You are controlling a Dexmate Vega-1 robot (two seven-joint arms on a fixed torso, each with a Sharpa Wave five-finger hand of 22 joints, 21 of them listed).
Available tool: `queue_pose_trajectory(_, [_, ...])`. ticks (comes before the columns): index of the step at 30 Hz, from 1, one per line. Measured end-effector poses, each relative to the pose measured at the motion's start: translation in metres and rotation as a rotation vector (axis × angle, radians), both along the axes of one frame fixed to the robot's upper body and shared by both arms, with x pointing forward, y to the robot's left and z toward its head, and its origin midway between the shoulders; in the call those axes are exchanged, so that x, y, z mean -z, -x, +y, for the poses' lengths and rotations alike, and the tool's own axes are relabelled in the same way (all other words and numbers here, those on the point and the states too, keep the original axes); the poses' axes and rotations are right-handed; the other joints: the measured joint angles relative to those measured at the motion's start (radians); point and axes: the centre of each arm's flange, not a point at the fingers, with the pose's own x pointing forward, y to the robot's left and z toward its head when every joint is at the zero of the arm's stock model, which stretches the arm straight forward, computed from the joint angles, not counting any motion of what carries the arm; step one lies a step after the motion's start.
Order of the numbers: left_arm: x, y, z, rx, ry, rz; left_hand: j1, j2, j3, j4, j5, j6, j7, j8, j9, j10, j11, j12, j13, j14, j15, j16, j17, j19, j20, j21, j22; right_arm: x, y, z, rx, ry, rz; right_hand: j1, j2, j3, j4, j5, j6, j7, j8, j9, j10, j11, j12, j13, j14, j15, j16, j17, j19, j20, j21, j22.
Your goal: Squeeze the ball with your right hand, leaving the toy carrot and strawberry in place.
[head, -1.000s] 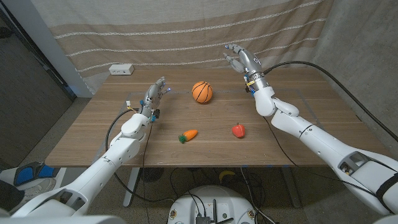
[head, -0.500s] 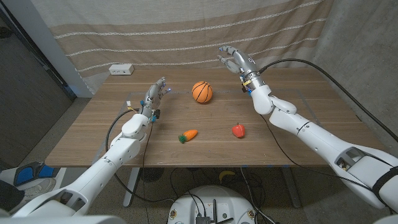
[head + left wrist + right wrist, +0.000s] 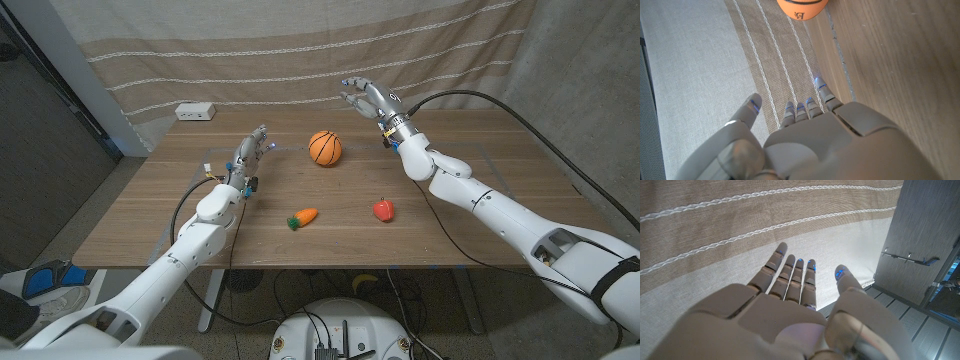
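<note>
A beige curtain with white woven stripes [image 3: 300, 50] hangs behind the brown wood-grain counter [image 3: 150, 215], which carries everything else. The white right arm [image 3: 500, 215] stretches in from the near right corner, across the counter's right side toward its far edge. The right hand [image 3: 368, 98] is raised above the far side of the counter, to the right of and beyond the ball, apart from it; its fingers [image 3: 790, 275] are spread and loosely extended, grasping nothing, with the curtain beyond them. The white left arm [image 3: 190, 250] reaches in from the near left corner. The left hand [image 3: 250, 150] is near the counter's left part, its fingers [image 3: 807, 107] straight and released, holding nothing and pointing toward the far edge.

The orange basketball-patterned ball [image 3: 324, 148] sits on the far middle of the counter, between the two hands and touching neither. Nearer the robot lie the orange toy carrot with a green top [image 3: 302, 217] and, to its right and well apart, the red toy strawberry [image 3: 383, 209]. A small white box [image 3: 195, 111] rests at the far left edge.
</note>
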Motion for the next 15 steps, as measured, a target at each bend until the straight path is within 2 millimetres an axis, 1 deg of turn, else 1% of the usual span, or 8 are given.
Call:
queue_pose_trajectory(10, [0.002, 0.003, 0.001, -0.002, 0.004, -0.003, -0.004, 0.004, 0.004, -0.004, 0.000, 0.000, 0.000, 0.000, 0.000, 0.000, 0.000, 0.000, 0.000, 0.000, 0.000, 0.000, 0.000, 0.000, 0.000, 0.000, 0.000, -0.001, -0.004, 0.010, -0.009, 0.039, 0.023, 0.000, 0.000, 0.000, 0.000, 0.000, 0.000, 0.000, 0.000, 0.000, 0.000, 0.000, 0.000, 0.000, 0.000, 0.000, 0.000, 0.000, 0.000, 0.000, 0.000, 0.000])
queue_pose_trajectory(12, [0.002, 0.003, 0.001, -0.003, 0.005, -0.004, -0.004, 0.004, 0.004, -0.004, 0.000, 0.000, 0.000, 0.000, 0.000, 0.000, 0.000, 0.000, 0.000, 0.000, 0.000, 0.000, 0.000, 0.000, 0.000, 0.000, 0.000, -0.001, -0.005, 0.012, -0.009, 0.045, 0.027, 0.000, 0.000, 0.000, 0.000, 0.000, 0.000, 0.000, 0.000, 0.000, 0.004, -0.004, 0.000, 0.000, 0.000, 0.000, 0.000, 0.000, 0.000, 0.000, 0.000, 0.000])
queue_pose_trajectory(14, [0.002, 0.004, 0.001, -0.003, 0.005, -0.004, -0.004, 0.004, 0.004, -0.004, 0.000, 0.000, 0.000, 0.000, 0.000, 0.000, 0.000, 0.000, 0.000, 0.000, 0.000, 0.000, 0.000, 0.000, 0.000, 0.000, 0.000, -0.001, -0.006, 0.013, -0.010, 0.051, 0.031, 0.015, -0.015, 0.000, 0.000, 0.000, 0.000, 0.000, 0.000, 0.000, 0.004, -0.004, 0.000, 0.000, 0.000, 0.000, 0.000, 0.000, 0.000, 0.000, 0.000, 0.000])
queue_pose_trajectory(15, [0.002, 0.004, 0.001, -0.003, 0.005, -0.005, -0.004, 0.004, 0.004, -0.004, 0.000, 0.000, 0.000, 0.000, 0.000, 0.000, 0.000, 0.000, 0.000, 0.000, 0.000, 0.000, 0.000, 0.000, 0.000, 0.000, 0.000, -0.001, -0.007, 0.015, -0.011, 0.057, 0.035, 0.014, -0.014, 0.000, 0.000, 0.000, 0.000, 0.000, 0.000, 0.000, 0.004, -0.004, 0.000, 0.000, 0.000, 0.000, 0.000, 0.000, 0.000, 0.000, 0.000, 0.000])
